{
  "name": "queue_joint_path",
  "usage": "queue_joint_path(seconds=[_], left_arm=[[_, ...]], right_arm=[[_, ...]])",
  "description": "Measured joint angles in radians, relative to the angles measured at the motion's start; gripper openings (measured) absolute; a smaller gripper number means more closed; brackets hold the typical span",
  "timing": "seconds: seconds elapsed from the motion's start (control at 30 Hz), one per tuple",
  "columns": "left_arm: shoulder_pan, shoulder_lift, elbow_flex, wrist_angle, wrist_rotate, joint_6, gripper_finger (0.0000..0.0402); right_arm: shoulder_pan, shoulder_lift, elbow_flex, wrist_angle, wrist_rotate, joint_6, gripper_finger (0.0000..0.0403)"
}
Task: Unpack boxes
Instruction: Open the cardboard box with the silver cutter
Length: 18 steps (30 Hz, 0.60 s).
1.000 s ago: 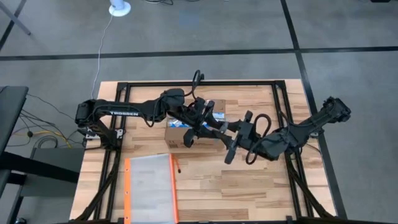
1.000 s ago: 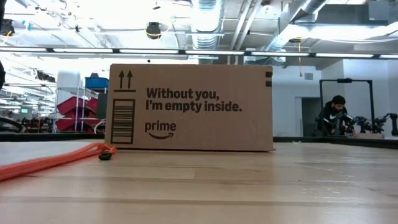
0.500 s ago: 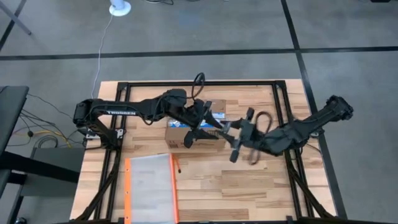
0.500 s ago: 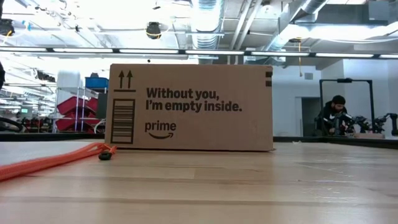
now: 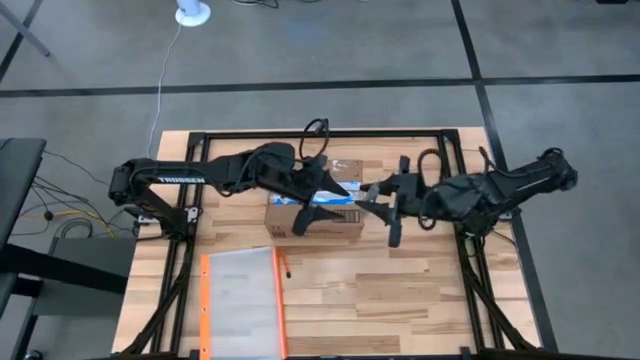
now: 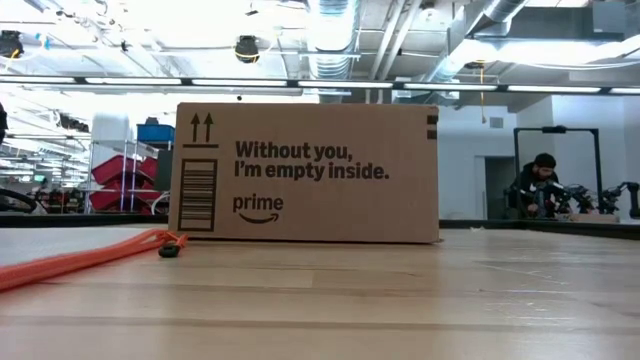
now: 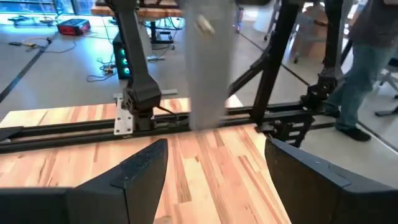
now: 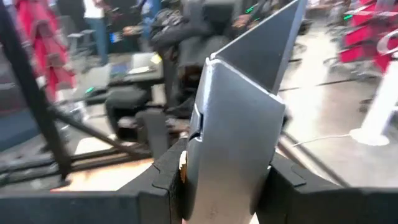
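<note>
While the brown cardboard box (image 5: 312, 210) sits upright near the table's (image 5: 400, 300) middle, your left gripper (image 5: 318, 207) hangs over it with fingers spread — holding nothing. Your right gripper (image 5: 385, 205) hovers just beside the box's right end, clenched on a flat grey piece (image 8: 236, 124). An orange-edged clear pouch (image 5: 240, 300) lies nearby — apart from the box.

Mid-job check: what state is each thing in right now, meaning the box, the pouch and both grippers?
cardboard box: upright on the table, no raised flaps visible
clear pouch: lying flat, apart from the box
left gripper: open, over the box
right gripper: shut on a grey flat item, beside the box
</note>
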Motion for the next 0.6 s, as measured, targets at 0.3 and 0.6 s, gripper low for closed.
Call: queue_joint_path(seconds=[0.3, 0.6], left_arm=[[-0.007, 0.014, 0.0, 0.096, -0.011, -0.059, 0.0251], [-0.008, 0.022, 0.0, 0.132, 0.012, -0.077, 0.0251]], right_arm=[[-0.11, 0.027, 0.001, 0.062, -0.198, -0.04, 0.0119], [-0.154, 0.054, 0.001, 0.126, -0.405, -0.088, 0.0119]])
